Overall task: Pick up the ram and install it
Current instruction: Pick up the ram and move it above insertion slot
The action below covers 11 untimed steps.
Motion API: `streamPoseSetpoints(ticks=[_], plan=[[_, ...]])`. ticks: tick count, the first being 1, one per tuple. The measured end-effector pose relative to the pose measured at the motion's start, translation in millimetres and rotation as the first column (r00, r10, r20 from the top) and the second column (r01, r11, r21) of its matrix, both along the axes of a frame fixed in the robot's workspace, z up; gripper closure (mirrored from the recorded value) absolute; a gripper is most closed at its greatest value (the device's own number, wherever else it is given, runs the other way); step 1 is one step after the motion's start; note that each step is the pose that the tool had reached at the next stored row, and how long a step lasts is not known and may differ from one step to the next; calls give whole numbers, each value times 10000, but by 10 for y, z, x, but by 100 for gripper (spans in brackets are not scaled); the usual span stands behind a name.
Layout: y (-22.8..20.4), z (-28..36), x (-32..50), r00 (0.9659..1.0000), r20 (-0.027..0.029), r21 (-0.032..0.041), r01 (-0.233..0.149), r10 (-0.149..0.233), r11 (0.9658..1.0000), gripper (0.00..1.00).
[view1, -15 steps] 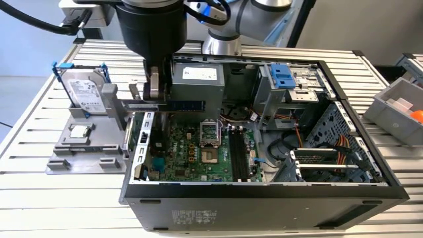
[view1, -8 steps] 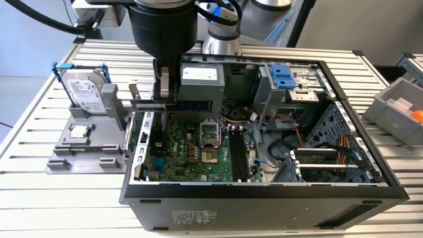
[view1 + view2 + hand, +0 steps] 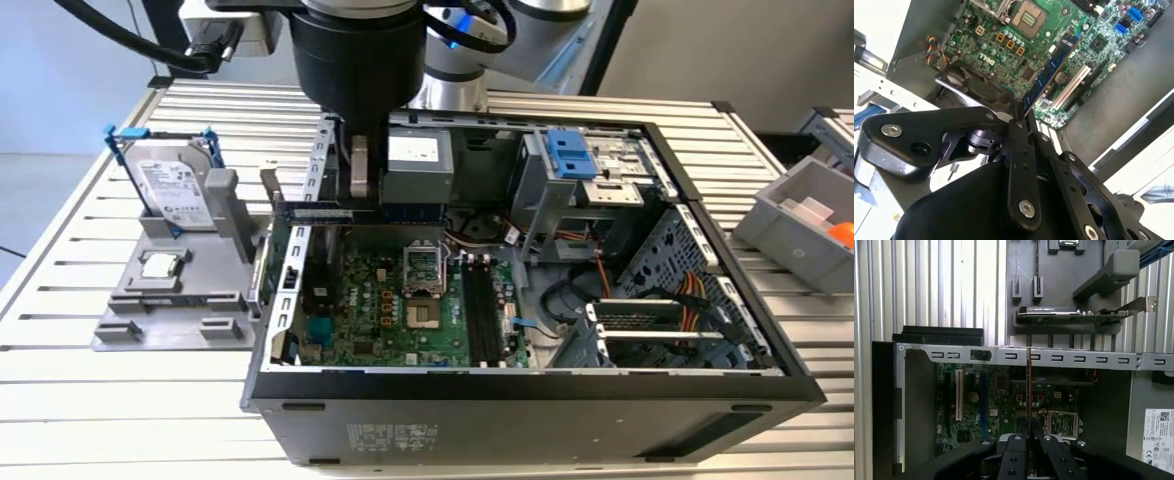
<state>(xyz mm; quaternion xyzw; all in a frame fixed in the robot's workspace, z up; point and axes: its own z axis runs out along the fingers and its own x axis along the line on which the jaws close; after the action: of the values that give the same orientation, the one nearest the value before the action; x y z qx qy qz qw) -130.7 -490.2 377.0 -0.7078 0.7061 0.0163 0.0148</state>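
A table (image 3: 80,400) of pale, ribbed metal slats was seen in the exterior view, with a plain light wall behind it. On it an open black computer case (image 3: 534,400) was laid, its green motherboard (image 3: 387,300) exposed among bundled wires and perforated silver sheet metal. Toward the exterior view's left a matte grey holder (image 3: 174,300) was set just beside the case. In it a silver labelled hard drive (image 3: 174,185) was propped upright in a blue-tabbed frame, and a small square processor chip (image 3: 160,265) lay flat. A grey bin (image 3: 801,225) was cut off at the exterior view's right edge, and the orange item in it could not be identified.

The gripper (image 3: 1021,114), black and bolted, was closed with its jaws pressed tight on the ram (image 3: 1051,67). This thin blue stick with dark chips was held clear above the motherboard, near the case's slotted silver rail (image 3: 1079,359). It was well apart from the long black slots (image 3: 481,312). In the first wrist view it was seen edge-on, as little more than a dark line. The upper arm was cut off by the top of the exterior view.
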Motion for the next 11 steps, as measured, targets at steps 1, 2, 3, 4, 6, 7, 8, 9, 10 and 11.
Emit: streamPoseSetpoints(ticks=[1,2,3,4,6,7,8,9,10,11], plan=[[0,0,15,10000,-1,0,0,0,10000,100],[1,1,30,10000,-1,-1,0,0,10000,100],[1,-1,47,10000,0,1,1,-1,10000,100],[1,0,64,10000,0,0,0,0,10000,100],[1,-1,103,10000,1,1,0,0,10000,100],[1,0,122,10000,-1,0,0,0,10000,100],[1,1,140,10000,-1,-1,0,0,10000,100],[1,0,157,10000,0,0,0,0,10000,100],[1,0,174,10000,0,0,0,0,10000,100],[1,0,192,10000,-1,0,0,0,10000,100]])
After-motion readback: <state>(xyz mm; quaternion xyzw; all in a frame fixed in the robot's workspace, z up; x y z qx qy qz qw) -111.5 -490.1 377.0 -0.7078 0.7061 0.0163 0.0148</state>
